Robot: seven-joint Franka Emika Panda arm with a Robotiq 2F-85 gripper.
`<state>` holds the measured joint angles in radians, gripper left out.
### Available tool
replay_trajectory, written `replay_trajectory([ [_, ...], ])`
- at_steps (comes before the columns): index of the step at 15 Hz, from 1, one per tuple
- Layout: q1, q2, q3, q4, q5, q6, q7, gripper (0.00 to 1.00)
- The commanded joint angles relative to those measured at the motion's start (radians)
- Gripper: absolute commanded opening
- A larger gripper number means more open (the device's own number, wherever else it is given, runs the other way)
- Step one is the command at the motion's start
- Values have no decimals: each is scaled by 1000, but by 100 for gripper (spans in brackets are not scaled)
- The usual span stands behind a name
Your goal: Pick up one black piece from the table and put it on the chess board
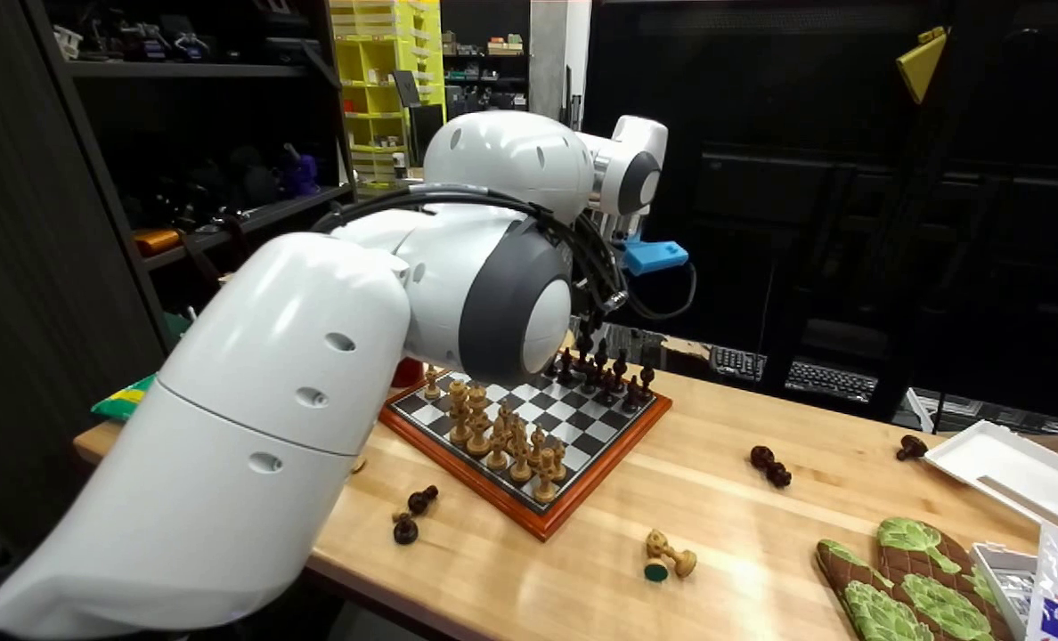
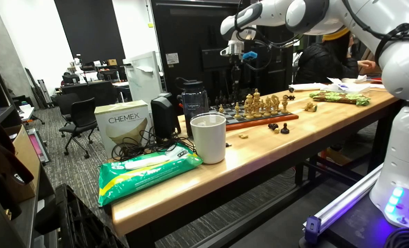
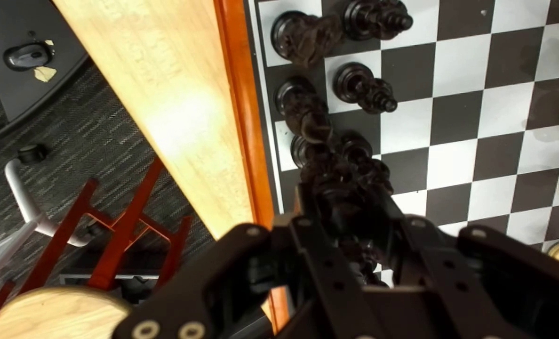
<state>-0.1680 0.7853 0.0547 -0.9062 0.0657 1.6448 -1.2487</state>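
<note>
Four or more loose black pieces (image 1: 405,531) on the table (image 1: 743,534), all off the board (image 1: 573,420): two just beyond its edge with the pale pieces (image 1: 478,427), the others well apart from an adjoining edge.

Claw (image 3: 347,207): above the board's black-row edge, fingers parted partway. A dark piece (image 3: 338,197) shows between them; it is clamped and lifted. Probably the task's piece, with placing left to do.

Foreseen faults:

1. Toppled neighbours. Cause: the black row (image 3: 303,101) crowds the claw; a sideways shift or wide release here would likely push a finger into the next piece.

2. Bad height. Cause: dark on dark; piece, tips and row merge in the wrist view. Too low jams the base, too high drops it tilted.

3. Fall outward. Cause: the board's rim (image 3: 241,84) runs near the claw. A base set half on it would probably lean; past it lies a narrowing strip of table, then carpet (image 3: 110,127).

4. Unchecked drift. Cause: in an exterior view the arm (image 1: 315,356) largely covers the claw.
</note>
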Motion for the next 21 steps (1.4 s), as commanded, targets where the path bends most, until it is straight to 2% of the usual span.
replay_trajectory([
  [1, -4, -7, 6, -1, 9, -11, -8, 8],
  [3, -4, -6, 6, 0, 12, -12, -7, 8],
  [4, -4, -6, 6, 1, 13, -13, -8, 11],
  [5, -4, -6, 6, 2, 12, -13, -8, 25],
  [6, -4, -6, 6, 2, 12, -13, -8, 26],
  [7, -4, -5, 6, 3, 12, -14, -8, 33],
  [9, -4, -5, 6, 4, 11, -15, -9, 24],
  [10, -3, -5, 6, 4, 11, -16, -9, 23],
  [12, -4, -5, 6, 5, 11, -17, -9, 27],
  [14, -3, -4, 6, 6, 10, -19, -10, 20],
  [16, -3, -4, 6, 6, 10, -20, -10, 28],
  [17, -2, -4, 5, 6, 9, -21, -10, 38],
  [19, -2, -4, 5, 7, 9, -22, -10, 44],
  [20, -1, -4, 5, 8, 8, -24, -10, 54],
  [21, -1, -4, 5, 8, 8, -25, -10, 49],
])
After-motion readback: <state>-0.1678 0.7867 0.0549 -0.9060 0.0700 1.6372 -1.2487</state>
